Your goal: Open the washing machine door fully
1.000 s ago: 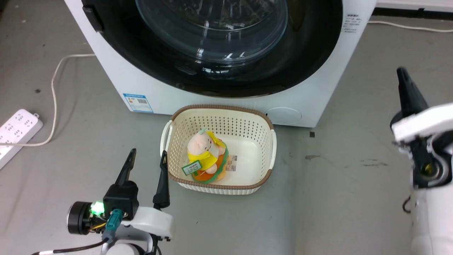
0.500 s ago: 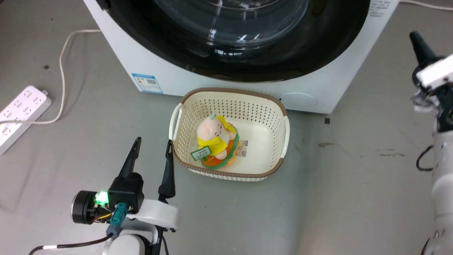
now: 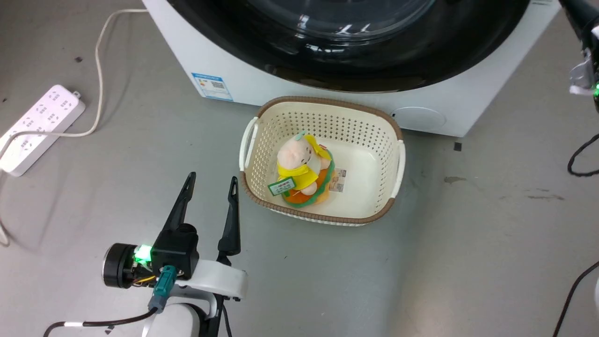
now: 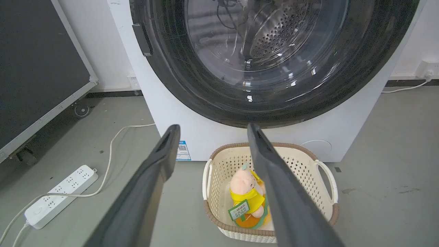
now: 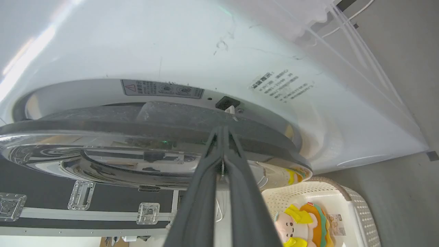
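Black washing machine door (image 4: 260, 65) on the washing machine (image 4: 171, 113) front looks barely ajar; we judge right tool (image 5: 223, 129), fingers pressed together, noses its rim to pry; left tool (image 3: 212, 177) gapes idle before the machine.

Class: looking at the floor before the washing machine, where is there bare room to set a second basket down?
Free: grey floor right of the laundry basket, beyond the washing machine corner; also between the power strip and the basket. Crowded: the basket sits close against the machine's front.
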Tool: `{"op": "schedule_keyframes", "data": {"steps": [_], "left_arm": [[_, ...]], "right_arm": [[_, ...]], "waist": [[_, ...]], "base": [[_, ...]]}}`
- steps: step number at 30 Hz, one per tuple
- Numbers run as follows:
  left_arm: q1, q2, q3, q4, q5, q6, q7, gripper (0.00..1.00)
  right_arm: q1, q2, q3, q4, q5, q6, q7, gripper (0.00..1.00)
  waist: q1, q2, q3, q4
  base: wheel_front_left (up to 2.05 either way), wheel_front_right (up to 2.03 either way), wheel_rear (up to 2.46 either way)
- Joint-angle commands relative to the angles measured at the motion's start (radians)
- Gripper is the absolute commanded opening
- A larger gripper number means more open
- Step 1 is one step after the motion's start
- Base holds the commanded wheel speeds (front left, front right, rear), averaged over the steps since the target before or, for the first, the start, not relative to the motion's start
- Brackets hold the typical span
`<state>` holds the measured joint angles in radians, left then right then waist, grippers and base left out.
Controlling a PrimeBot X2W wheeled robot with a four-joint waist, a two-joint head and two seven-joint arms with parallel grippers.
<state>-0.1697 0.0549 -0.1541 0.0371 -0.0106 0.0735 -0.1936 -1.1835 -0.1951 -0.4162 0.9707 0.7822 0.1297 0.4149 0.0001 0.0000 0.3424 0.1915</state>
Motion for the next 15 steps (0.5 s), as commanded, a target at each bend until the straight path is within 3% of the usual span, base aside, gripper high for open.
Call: {"op": "schedule_keyframes", "data": {"steps": [1,15], "left_arm": [[-0.022,0.005,-0.011,0.004,-0.004,0.011,-0.014,1.00],[-0.055,0.003,-0.044,0.005,-0.010,0.025,-0.044,1.00]], "right_arm": [[-0.067,-0.019,-0.023,0.052,0.027,0.001,0.031,0.00],[-0.229,-0.062,-0.153,0.198,0.040,0.001,0.138,0.00]], "waist": [[-0.0001,0.0000,0.013,0.016],[-0.0001,0.0000,0.086,0.068]], "base": [[0.00,0.00,0.00],[0.00,0.00,0.00]]}}
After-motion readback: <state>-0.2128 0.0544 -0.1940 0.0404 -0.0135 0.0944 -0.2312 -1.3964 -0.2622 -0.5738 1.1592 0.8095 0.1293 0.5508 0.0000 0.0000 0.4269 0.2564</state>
